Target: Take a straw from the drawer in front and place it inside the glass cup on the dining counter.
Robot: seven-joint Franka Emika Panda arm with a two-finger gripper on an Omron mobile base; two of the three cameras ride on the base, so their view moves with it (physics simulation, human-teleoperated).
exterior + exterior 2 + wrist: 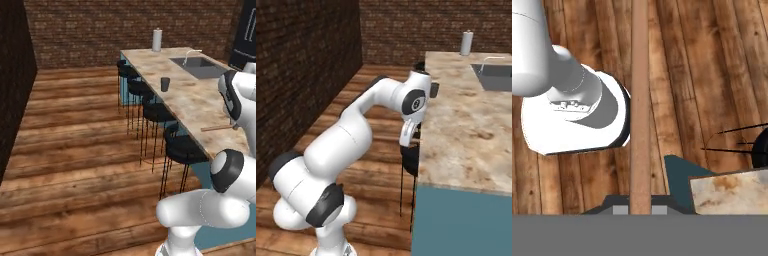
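Room: dark brick walls [90, 30], wood plank floor [75, 160]. Long dining counter [200, 107] as the bench: beige marbled top, teal base, inset sink [200, 67] with tap at the far end, paper towel roll [157, 40] beyond it, black stools [182, 150] along the left side. Glass cup [165, 84] stands mid-bench near the stool edge. Straw [640, 100] is clamped in the closed pincer [640, 207], running straight up the hand view over the floor; its tip stops short of the near bench end.
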